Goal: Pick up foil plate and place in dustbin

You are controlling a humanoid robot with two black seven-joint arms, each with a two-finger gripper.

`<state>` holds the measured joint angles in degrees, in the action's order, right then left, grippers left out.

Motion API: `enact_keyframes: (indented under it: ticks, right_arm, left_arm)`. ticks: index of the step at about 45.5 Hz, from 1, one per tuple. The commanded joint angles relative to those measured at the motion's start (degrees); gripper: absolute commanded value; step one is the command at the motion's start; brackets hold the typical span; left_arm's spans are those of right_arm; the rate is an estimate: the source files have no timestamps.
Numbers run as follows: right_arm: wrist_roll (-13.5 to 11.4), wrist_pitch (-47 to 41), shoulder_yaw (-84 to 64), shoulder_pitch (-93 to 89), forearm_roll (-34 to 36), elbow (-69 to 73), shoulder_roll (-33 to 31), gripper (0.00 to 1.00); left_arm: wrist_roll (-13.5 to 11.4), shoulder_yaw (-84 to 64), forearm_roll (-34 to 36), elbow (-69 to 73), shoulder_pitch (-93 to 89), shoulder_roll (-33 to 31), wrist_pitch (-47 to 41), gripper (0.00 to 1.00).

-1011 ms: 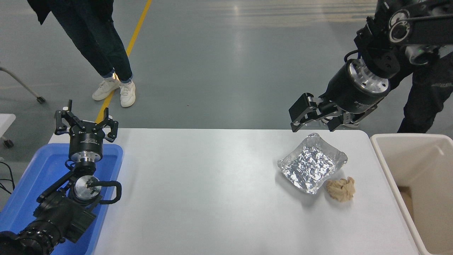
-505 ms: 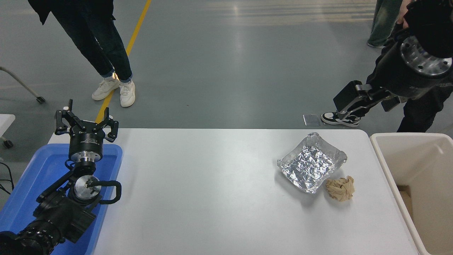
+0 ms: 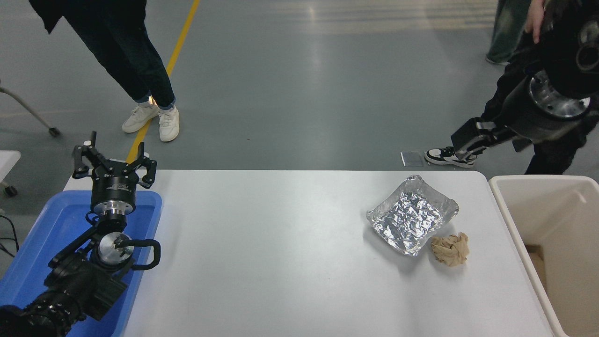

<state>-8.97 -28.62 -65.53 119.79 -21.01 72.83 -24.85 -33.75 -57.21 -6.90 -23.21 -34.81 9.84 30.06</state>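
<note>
Seen from the head camera, looking down over the white bench (image 3: 281, 262).

On the right half of the bench: the foil plate (image 3: 412, 216), shiny and crinkled, lying flat with its open side up. Nothing touching it from above. Just beside its near right corner: a small tan paper ball (image 3: 450, 249), maybe touching the rim, too close to tell.

Right of the bench, hard against its edge: the dustbin (image 3: 503, 199), big and cream, open at the top. Near the foil plate, with bare bench between the two.

High up at the right, past the far edge of the bench: the right gripper (image 3: 470, 140), hanging in the air over the floor. Well apart from the foil plate. Holding nothing. Fingers dark against dark trousers, but spread open.

At the lower left: the left gripper (image 3: 113, 161), parked over a blue tray (image 3: 44, 234), pointing away from the camera. Fingers spread wide, nothing between them.

On the grey floor beyond the bench: a person's legs (image 3: 140, 79) in dark trousers and white shoes at the top left, standing by a yellow line (image 3: 180, 42). Another person at the top right, partly hidden behind the right arm, with one black and white shoe (image 3: 449, 157) showing.
</note>
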Motion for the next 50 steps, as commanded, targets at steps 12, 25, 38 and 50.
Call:
enact_keyframes:
  ticks: [12,25,38,50]
  right_arm:
    - [-5.7,13.9,5.6,-29.3,14.9,-23.5,6.6,1.0]
    - [-5.7,15.3,11.5,-38.7,20.0,-28.3,9.7,1.0]
    - [-6.0,16.3,15.9,-46.1,19.3,-33.1,11.1,1.0]
    - [-8.0,17.8,17.9,-51.1,18.9,-37.1,13.4,1.0]
  left_arm:
    - [0.0,0.0,0.0,0.0,0.0,0.0,0.0,0.99]
    - [0.0,0.0,0.0,0.0,0.0,0.0,0.0,0.99]
    - [0.0,0.0,0.0,0.0,0.0,0.0,0.0,0.99]
    - [0.0,0.0,0.0,0.0,0.0,0.0,0.0,0.99]
